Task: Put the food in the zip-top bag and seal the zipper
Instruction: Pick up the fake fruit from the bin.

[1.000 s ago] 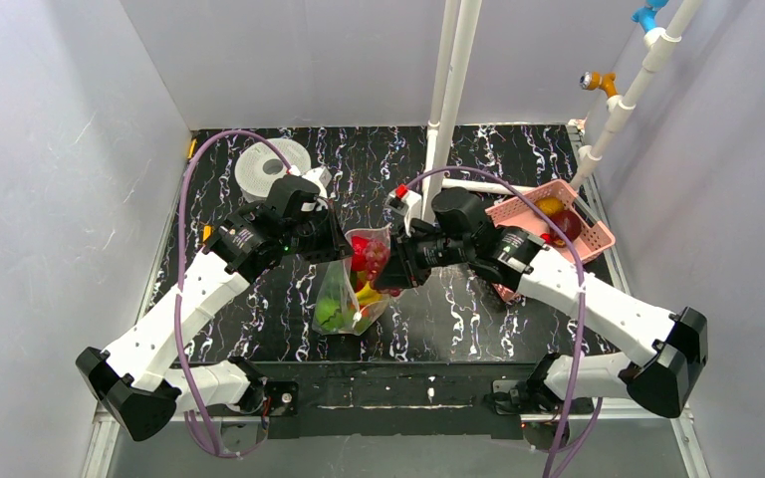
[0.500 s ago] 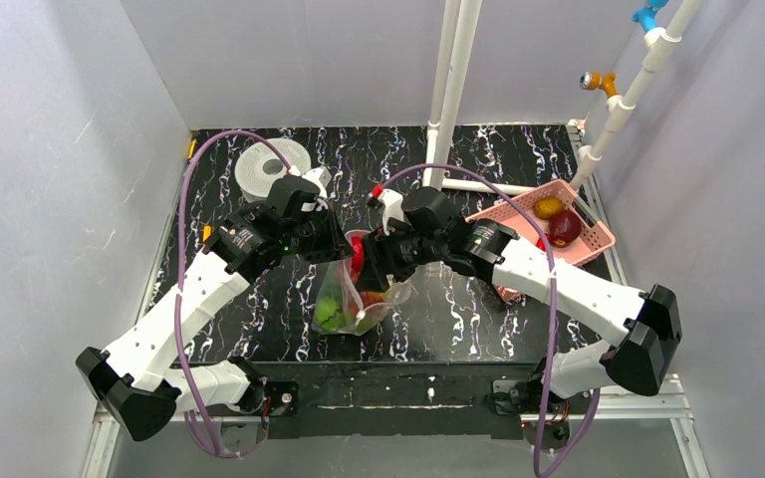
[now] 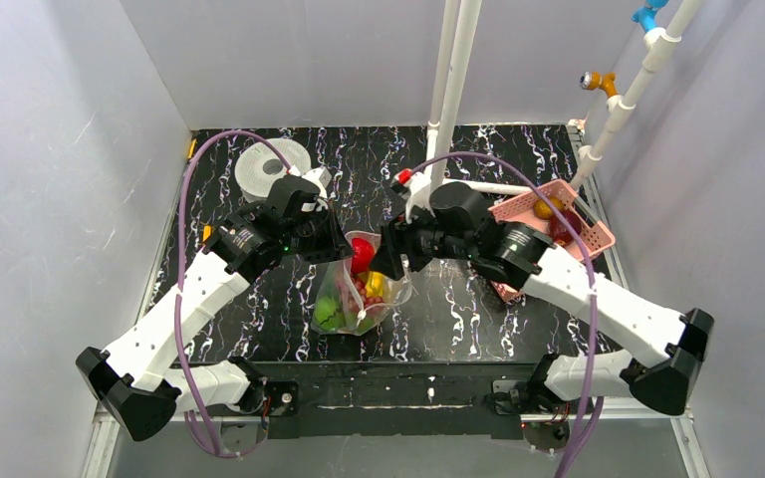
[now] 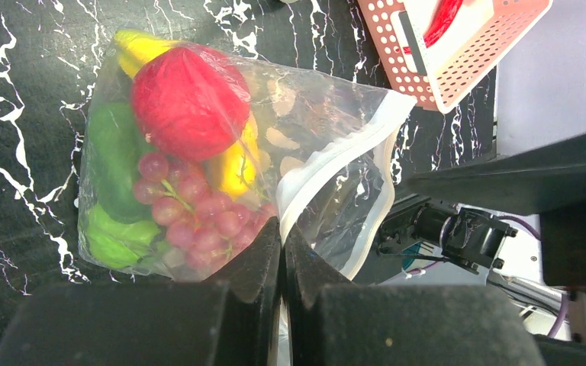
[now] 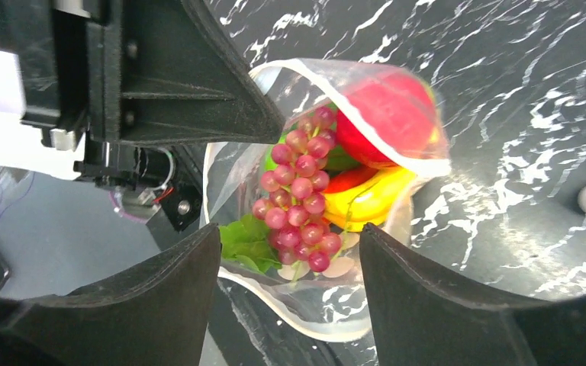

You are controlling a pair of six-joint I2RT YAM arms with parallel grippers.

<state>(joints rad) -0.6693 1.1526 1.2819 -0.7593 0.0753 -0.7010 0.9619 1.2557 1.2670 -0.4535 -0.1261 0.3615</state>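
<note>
The clear zip-top bag (image 3: 354,299) hangs mouth-up over the middle of the table. My left gripper (image 4: 282,227) is shut on its mouth edge, right on the whitish zipper (image 4: 328,164) strip. Food shows through the plastic: a red round fruit (image 4: 189,99), a bunch of red grapes (image 5: 301,191), a yellow piece (image 5: 366,200) and green pieces (image 4: 114,160). My right gripper (image 5: 290,232) hangs open just above the gaping mouth, with nothing between its fingers. In the top view it (image 3: 386,261) faces the left gripper (image 3: 337,245) across the bag.
A pink latticed basket (image 3: 603,237) at the right back holds an orange piece (image 3: 544,207) and a dark red piece (image 3: 565,227), partly behind my right arm. A grey-white spool (image 3: 259,169) stands back left. White pipes (image 3: 453,90) rise behind the bag.
My right gripper has opened over the bag's mouth and drawn back slightly to the right. The grapes now lie inside the bag. The left gripper has kept its hold and place.
</note>
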